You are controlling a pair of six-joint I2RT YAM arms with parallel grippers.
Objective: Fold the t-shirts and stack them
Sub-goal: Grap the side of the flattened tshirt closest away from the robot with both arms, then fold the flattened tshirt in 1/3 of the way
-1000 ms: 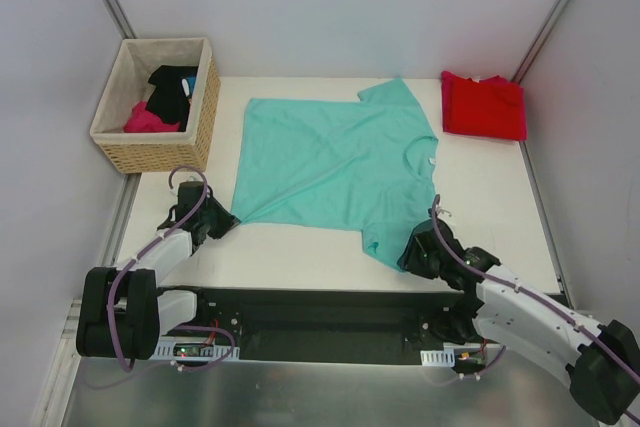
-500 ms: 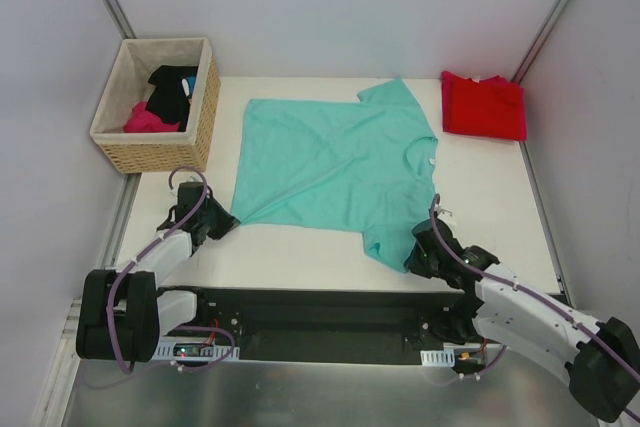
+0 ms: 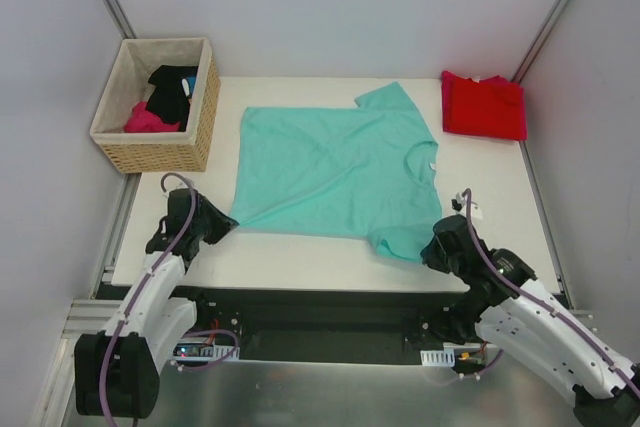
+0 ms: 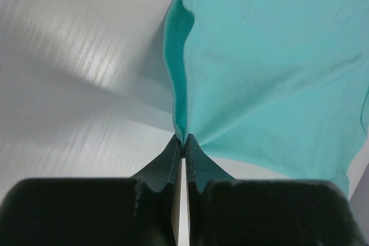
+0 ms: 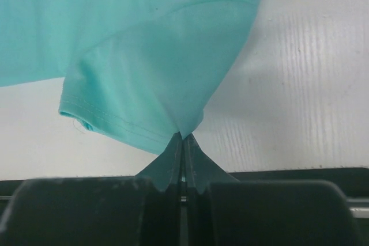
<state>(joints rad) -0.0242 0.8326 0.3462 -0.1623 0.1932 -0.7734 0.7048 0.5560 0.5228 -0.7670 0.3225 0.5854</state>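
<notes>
White walls enclose a white table [image 3: 490, 187] with a faintly ribbed surface. At its far left corner you see a woven wicker basket [image 3: 150, 155] with a pale lining. It holds a crumpled black garment [image 3: 172, 87] and a pink garment [image 3: 145, 119]. At the far right corner lies the red shirt [image 3: 484, 105], folded into a neat rectangle, well apart from both arms.

The teal shirt [image 3: 330, 167] lies spread across the table's middle, with its collar toward the right edge and one sleeve toward each of the far and near edges. Its cloth is a smooth, soft knit, with a stitched hem visible on the near sleeve.

The left gripper [image 4: 183, 142] is clamped on the shirt's near left corner, and the cloth rises into a peak between its closed fingers. The right gripper [image 5: 183, 139] is clamped on the near sleeve, close to the table's near edge, and pinches a similar peak.
</notes>
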